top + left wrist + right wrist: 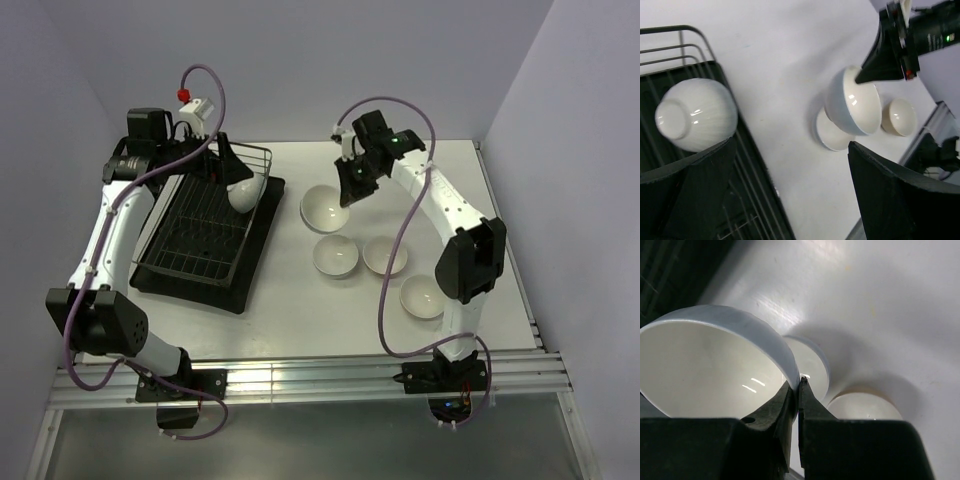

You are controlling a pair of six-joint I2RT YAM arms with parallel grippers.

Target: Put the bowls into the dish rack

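White table (300, 310) first, w/ the dish rack (190, 235) on its black tray (258, 255) over on the left side. One bowl's in there already: the racked bowl (695, 115) sits at the far end of the rack, foot up, leaning toward the far-right corner. Three loose bowls (336, 256) sit open side up on the table right of the rack, near each other. The held bowl (325, 208) is the one in play: it's betw. the rack and the right arm, tipped on its side above a loose one. From the left wrist view it looks off the table, tho I can't be 100% sure. The right gripper (798, 382) is pinched tight on its rim, one finger inside and one outside, so a thin edge grip on glossy ware. I'd say the step is bringing it to the left gripper for a handover. To do it well: go slow, no wrist jerks, since the bowl could swivel on that pinch. Lift enough to clear the rack's raised wire side, then aim for the open left gripper, w/o knocking it. Have the left gripper close on it in the air before letting go. The left gripper (228, 165) hangs spread wide over the rack's far end, holding nothing. Prob. best it comes toward the held bowl to take it.
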